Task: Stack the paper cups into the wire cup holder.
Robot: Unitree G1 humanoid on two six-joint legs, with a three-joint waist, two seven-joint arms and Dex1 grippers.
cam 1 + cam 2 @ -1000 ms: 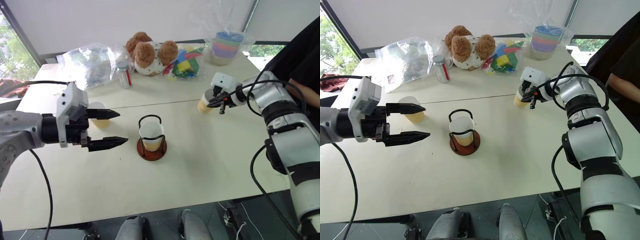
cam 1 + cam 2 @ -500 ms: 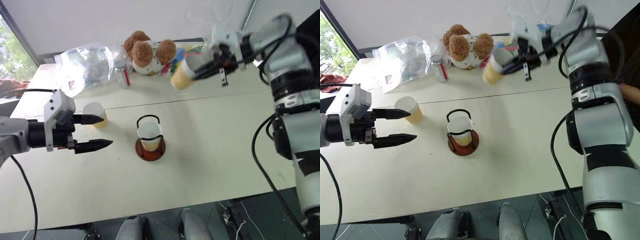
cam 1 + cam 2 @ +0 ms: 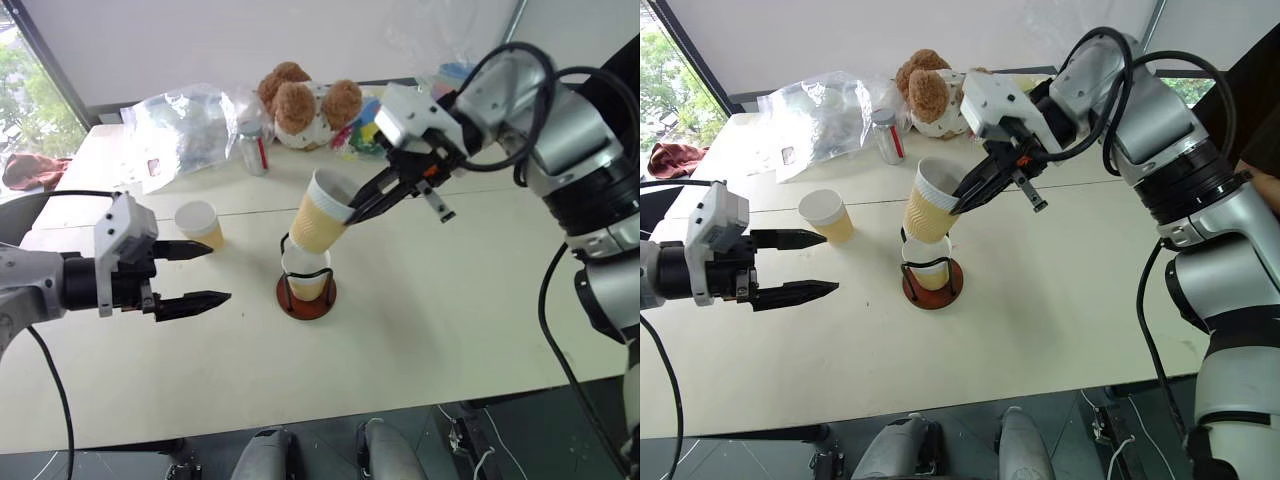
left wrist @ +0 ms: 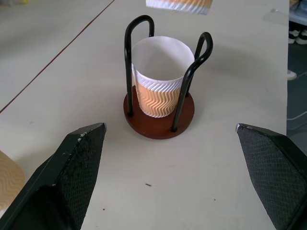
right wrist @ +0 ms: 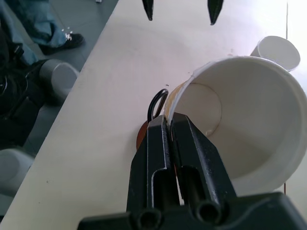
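Your right pincer (image 3: 352,210) is clamped on the rim of a paper cup (image 3: 322,211), one finger inside the wall and one outside, and that cup hangs tilted in the air just above the wire cup holder (image 3: 306,287). The holder stands near the middle of the counter (image 3: 450,300) and already has one cup (image 4: 159,77) seated upright between its hoops.

To do this step well, bring the held cup upright before you lower it; as it hangs now, its base points off to one side and would likely catch a hoop or the seated cup's rim. Centre the base over the open mouth below, then come straight down so the two nest. Because you grip only the rim, I would press gently: the paper wall can buckle, and a sideways push could tip the light holder. Release only once the cup sits inside the hoops.

Your left pincer (image 3: 205,274) hovers with its fingers wide apart and nothing between them, near the holder and just beside the third cup (image 3: 200,222), which stands upright on the counter to the holder's left.

The count: three paper cups, one in the holder, one in the air, one waiting on the counter. One holder. Two pincers.
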